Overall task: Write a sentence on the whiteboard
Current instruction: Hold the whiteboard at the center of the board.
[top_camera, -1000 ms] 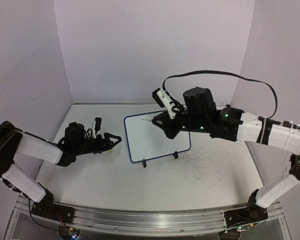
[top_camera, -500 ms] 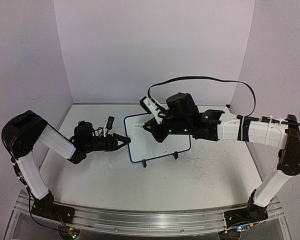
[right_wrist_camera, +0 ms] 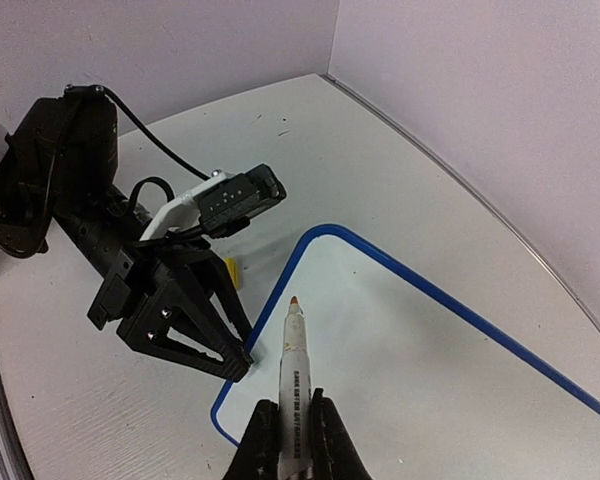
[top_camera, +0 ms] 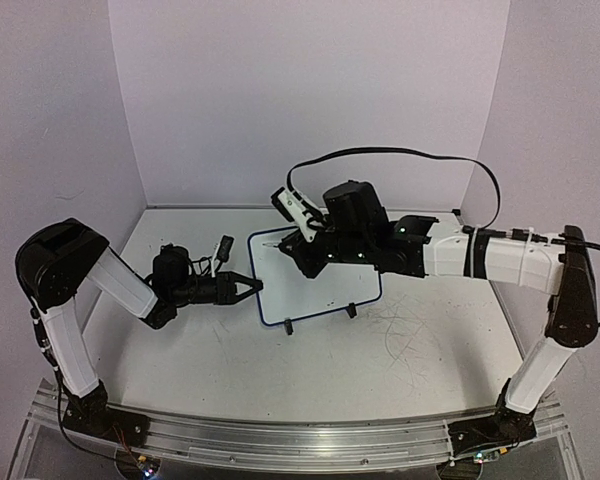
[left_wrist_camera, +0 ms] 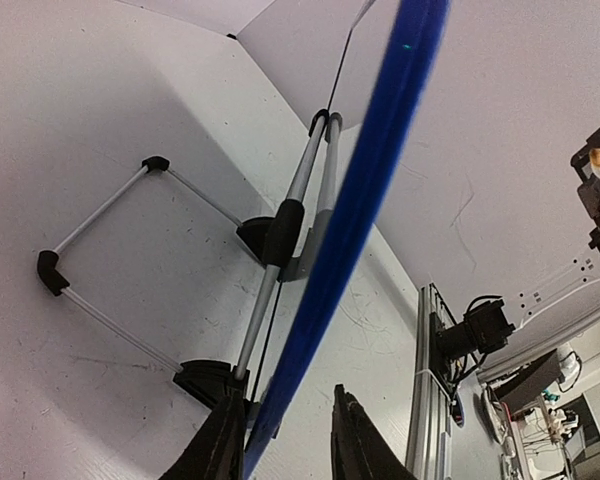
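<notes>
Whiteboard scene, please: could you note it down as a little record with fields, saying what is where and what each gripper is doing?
whiteboard: blue-framed, propped on a wire stand
writing: none visible on the board
left gripper: jaws astride the board's left edge, a gap showing on one side
right gripper: shut on a marker, over the board's far left corner
marker tip: uncapped, aimed at the board; contact unclear
</notes>
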Tool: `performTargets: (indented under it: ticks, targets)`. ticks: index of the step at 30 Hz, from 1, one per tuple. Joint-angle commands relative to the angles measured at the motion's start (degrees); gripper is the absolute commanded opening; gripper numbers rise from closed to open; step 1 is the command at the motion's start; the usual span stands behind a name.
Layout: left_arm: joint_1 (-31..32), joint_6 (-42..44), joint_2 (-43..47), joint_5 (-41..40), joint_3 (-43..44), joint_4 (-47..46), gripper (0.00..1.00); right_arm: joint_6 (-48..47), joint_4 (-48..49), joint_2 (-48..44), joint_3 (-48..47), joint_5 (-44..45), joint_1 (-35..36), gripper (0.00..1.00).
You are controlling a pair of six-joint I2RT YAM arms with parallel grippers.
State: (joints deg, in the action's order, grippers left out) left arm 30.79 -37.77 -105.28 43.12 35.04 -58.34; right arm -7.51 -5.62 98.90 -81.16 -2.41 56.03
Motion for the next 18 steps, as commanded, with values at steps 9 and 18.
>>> performTargets:
  ticks: [9,18]
  targets:
    - [-0.3,8.6,-3.4,3.1,2.8,-3.3,0.11,-0.7,1.8,3.7,-4.4,4.8,0.3,0.0]
    - [-0.3,11.5,-2.9,1.7,1.7,-3.0,0.03,-0.6,1.9,5.4,-5.8,5.7,0.3,0.0]
